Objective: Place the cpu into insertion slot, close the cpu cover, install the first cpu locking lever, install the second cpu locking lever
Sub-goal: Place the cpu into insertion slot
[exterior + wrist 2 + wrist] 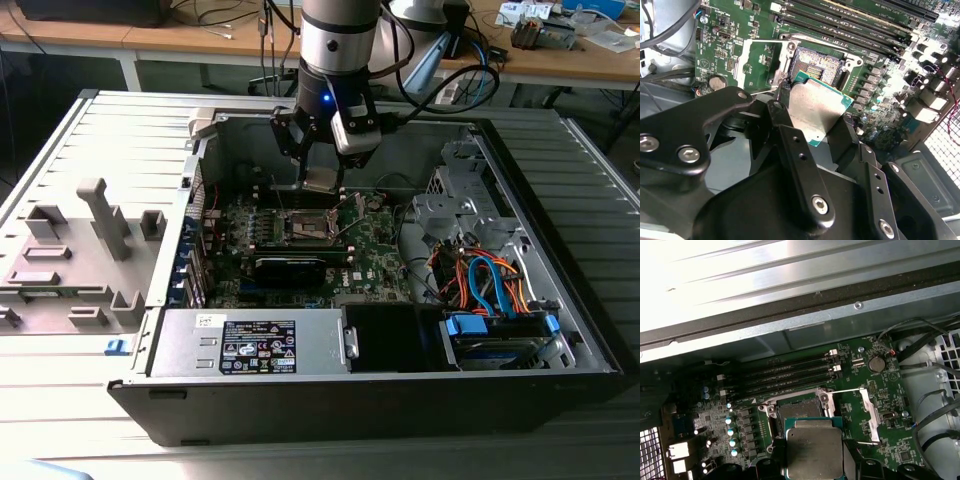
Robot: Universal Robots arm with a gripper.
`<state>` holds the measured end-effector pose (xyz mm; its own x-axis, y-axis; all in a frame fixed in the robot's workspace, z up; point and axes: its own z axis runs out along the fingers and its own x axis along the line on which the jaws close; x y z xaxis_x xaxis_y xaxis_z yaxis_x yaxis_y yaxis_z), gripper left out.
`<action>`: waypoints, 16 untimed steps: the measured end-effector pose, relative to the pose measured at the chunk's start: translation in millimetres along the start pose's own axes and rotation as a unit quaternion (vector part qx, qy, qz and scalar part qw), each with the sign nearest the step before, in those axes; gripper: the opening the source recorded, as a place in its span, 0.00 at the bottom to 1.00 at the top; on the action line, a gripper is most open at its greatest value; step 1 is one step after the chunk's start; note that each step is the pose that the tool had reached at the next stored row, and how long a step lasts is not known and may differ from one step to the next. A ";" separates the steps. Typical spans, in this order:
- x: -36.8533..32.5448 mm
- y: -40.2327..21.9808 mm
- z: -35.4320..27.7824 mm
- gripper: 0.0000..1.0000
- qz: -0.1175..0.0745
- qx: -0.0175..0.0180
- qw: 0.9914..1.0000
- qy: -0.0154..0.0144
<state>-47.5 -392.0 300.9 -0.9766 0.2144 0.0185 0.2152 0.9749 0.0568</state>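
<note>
The arm's end segment [338, 40] is a round silver-grey metal cylinder above a black collar, where a small blue light [326, 98] glows. Black cables [425, 80] curve off its side. A pale grey block [355, 128] with rounded corners is bolted beside the wrist. The hand [320, 172] is matte black, built from flat linkage bars. In the second wrist view its fingers [795, 150] are thick black bars with softened edges and small drilled holes. Broad black link plates [695, 125] carry round silver screw heads [689, 154], with more of them set along the finger bars.
</note>
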 end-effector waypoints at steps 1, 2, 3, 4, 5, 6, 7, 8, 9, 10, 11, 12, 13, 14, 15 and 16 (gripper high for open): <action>0.0 0.0 0.0 0.55 0.001 0.000 1.000 0.000; 0.0 0.0 0.0 0.55 0.001 0.000 1.000 0.000; 0.0 0.0 0.0 0.55 0.002 0.000 1.000 0.000; 0.0 0.0 0.0 0.55 0.002 0.000 1.000 0.000; 0.0 0.0 0.0 0.55 0.002 0.000 1.000 0.000; 0.0 0.0 0.0 0.55 0.003 0.000 1.000 0.000; 0.0 0.0 0.1 0.55 0.004 0.000 1.000 0.000; 0.0 0.0 0.1 0.55 0.005 0.000 1.000 0.000; 0.0 0.0 0.1 0.55 0.005 0.000 1.000 0.000; 0.0 0.0 0.1 0.55 0.006 0.000 1.000 0.000; 0.0 0.0 0.1 0.55 0.006 0.000 1.000 0.000; 0.0 0.0 0.1 0.55 0.007 0.000 1.000 0.000; 0.0 0.0 0.1 0.55 0.007 0.000 1.000 0.000; 0.0 0.0 0.1 0.55 0.008 0.000 1.000 0.000; 0.0 0.0 0.1 0.55 0.009 0.000 1.000 -0.001; 0.0 0.0 0.2 0.55 0.009 0.000 1.000 -0.001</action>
<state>-47.5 -392.0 300.8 -0.9725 0.2322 0.0185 0.2329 0.9708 0.0568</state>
